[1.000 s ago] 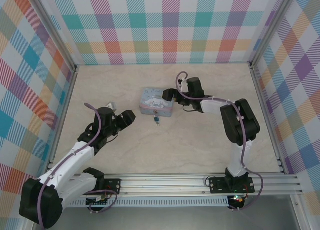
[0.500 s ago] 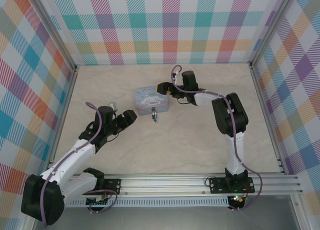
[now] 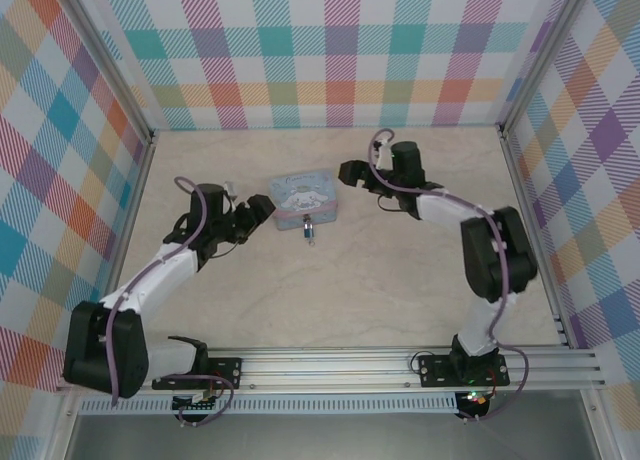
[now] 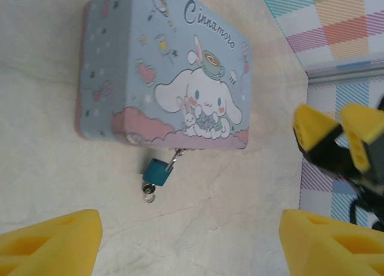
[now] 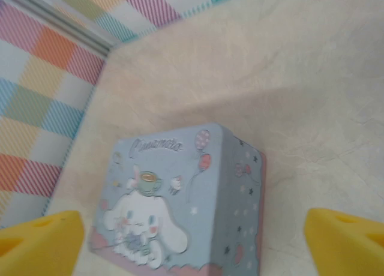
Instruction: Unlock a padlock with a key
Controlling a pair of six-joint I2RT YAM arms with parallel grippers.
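Pincer on the left (image 3: 262, 214) (spread wide) has neared the tin (image 3: 305, 195); the right pincer (image 3: 349, 172), also spread, retreated.

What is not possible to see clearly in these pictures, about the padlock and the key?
Metal bit under the padlock, left wrist view: too small to tell whether it is the key.
Shackle: too small in left wrist and top views to tell if locked.
Right wrist view: blurred; the bottom edge cuts off the tin's front, where the padlock hangs.
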